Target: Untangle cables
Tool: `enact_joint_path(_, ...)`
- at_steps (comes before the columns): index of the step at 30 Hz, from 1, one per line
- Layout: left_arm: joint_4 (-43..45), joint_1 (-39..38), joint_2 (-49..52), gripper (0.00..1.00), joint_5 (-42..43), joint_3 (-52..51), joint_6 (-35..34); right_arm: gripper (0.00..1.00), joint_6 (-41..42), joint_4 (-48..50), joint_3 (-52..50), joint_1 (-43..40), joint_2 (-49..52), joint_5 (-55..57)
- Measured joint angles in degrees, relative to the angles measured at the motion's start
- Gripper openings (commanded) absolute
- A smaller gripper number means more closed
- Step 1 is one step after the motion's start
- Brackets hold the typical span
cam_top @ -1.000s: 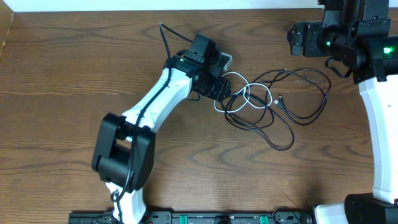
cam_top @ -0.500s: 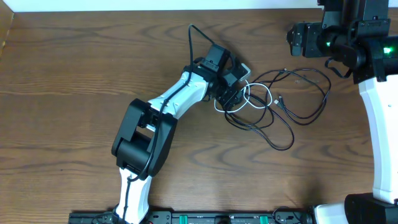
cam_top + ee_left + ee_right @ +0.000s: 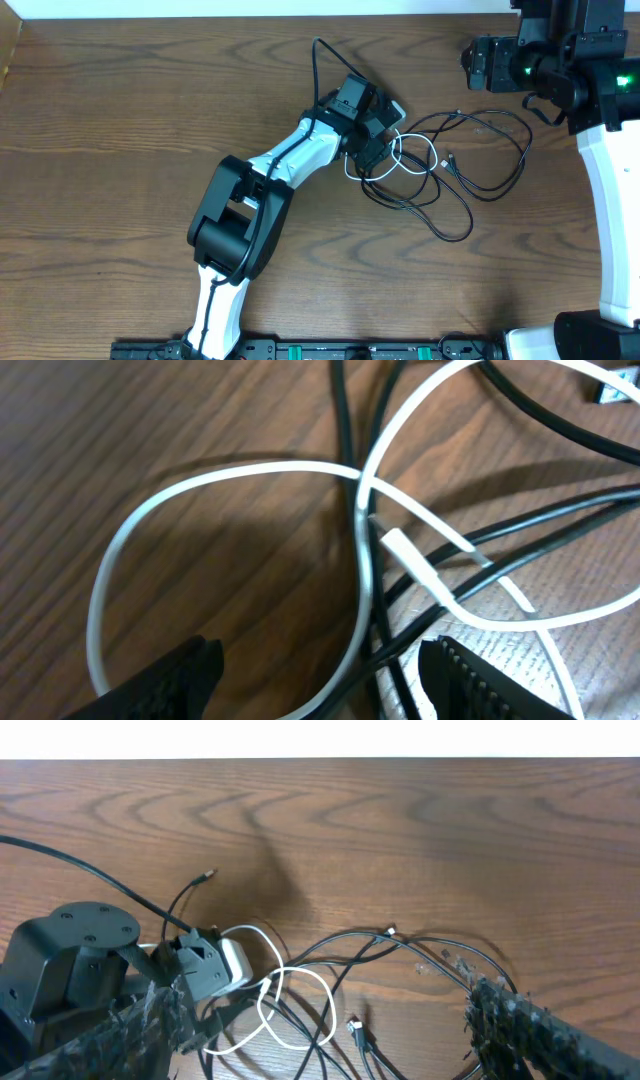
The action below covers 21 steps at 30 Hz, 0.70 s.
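White, thin, round-section cable [image 3: 230, 472] lies in loops on the dark wood-grain table [image 3: 120, 120] and crosses itself. What looks like its flat white plug [image 3: 405, 550] sits just beside that crossing. Thin black cables [image 3: 520, 525], glossy and limp, pass through the crossing and sprawl in wide loops beyond it.

Left gripper [image 3: 330, 680]: fingers spread to either side, near the crossing, nothing pinched. One finger has a toothed edge.

Right gripper [image 3: 330, 1040]: spread too, empty, well apart from the crossing.

Step in hand, as I read it: single out the white cable.
- Close on the bare white loop, on the side of the crossing free of black strands, not on the crossing itself.
- Go low to the table so you catch one strand only.
- Draw slowly. The smooth jackets should slide, but the plug may snag.
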Motion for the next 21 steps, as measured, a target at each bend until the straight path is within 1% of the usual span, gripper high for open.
enact_joint_path(3, 1.18, -0.63, 0.24, 0.62, 0.00, 0.00, 0.59, 0.87, 0.00, -0.02, 0.00, 0.00, 0.00, -0.02)
enact_joint_path(4, 1.27, -0.79, 0.50, 0.59, 0.00, 0.00, 0.66, 0.87, -0.02, 0.00, 0.00, 0.00, 0.00, -0.02)
enact_joint_path(5, 1.25, -0.92, 0.85, 0.53, 0.00, 0.00, 0.83, 0.87, -0.02, 0.00, 0.00, 0.00, 0.00, -0.02)
enact_joint_path(6, 1.27, -0.94, 1.22, 0.44, 0.00, 0.00, 1.05, 0.87, 0.00, 0.00, 0.00, 0.00, 0.00, -0.02)
enact_joint_path(7, 1.25, -0.96, 1.62, 0.30, 0.00, 0.00, 1.05, 0.87, -0.02, 0.00, 0.00, 0.00, 0.00, -0.02)
enact_joint_path(9, 1.97, -0.94, 2.27, 0.10, 0.00, 0.00, 1.62, 0.87, 0.00, -0.02, 0.00, 0.00, 0.00, -0.02)
enact_joint_path(10, 2.19, -0.94, 2.27, 0.08, -0.13, 0.00, 1.64, 0.88, -0.02, 0.00, 0.00, 0.00, 0.00, -0.02)
enact_joint_path(16, 4.79, -0.74, 2.32, 0.08, -0.39, 0.00, 0.94, 0.88, -0.02, 0.00, 0.00, 0.00, 0.00, -0.02)
enact_joint_path(21, 5.20, 1.05, 0.31, 0.08, -4.94, 0.00, -4.44, 0.88, 0.00, 0.22, 0.00, 0.00, 0.00, -0.09)
